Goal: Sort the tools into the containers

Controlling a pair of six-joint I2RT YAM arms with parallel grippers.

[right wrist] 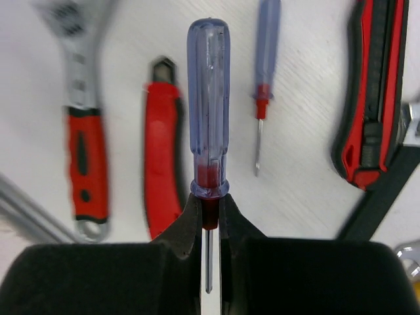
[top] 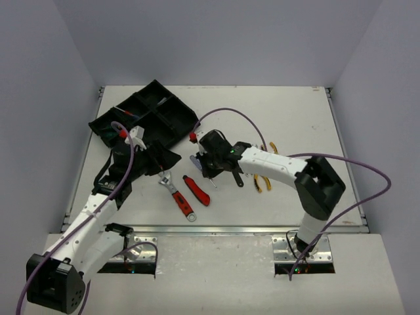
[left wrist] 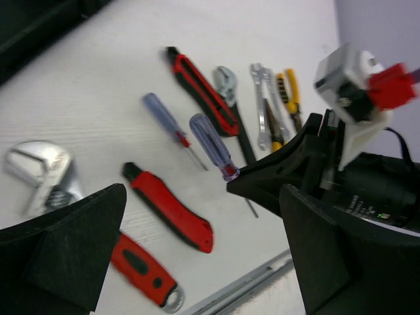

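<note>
My right gripper (right wrist: pixel 210 215) is shut on the red collar and shaft of a clear blue screwdriver (right wrist: pixel 209 98), whose handle points away from the jaws. From above, that gripper (top: pixel 201 162) sits mid-table with the screwdriver (top: pixel 195 161) at its tip. Under and around it lie a smaller blue screwdriver (right wrist: pixel 266 46), a red utility knife (right wrist: pixel 161 164), a red-handled wrench (right wrist: pixel 82 151) and a red-and-black knife (right wrist: pixel 371 98). My left gripper (left wrist: pixel 203 262) hangs open over the red knife (left wrist: pixel 170 207) and wrench (left wrist: pixel 141 272), holding nothing. The black divided tray (top: pixel 144 115) lies at the back left.
Yellow-handled pliers (top: pixel 262 177) lie under the right forearm; in the left wrist view the pliers (left wrist: pixel 289 98) lie next to silver spanners (left wrist: pixel 262 111). A small red plug (top: pixel 193 136) sits on the right gripper's camera mount. The table's metal front rail (left wrist: pixel 243 289) runs well in front of the left gripper.
</note>
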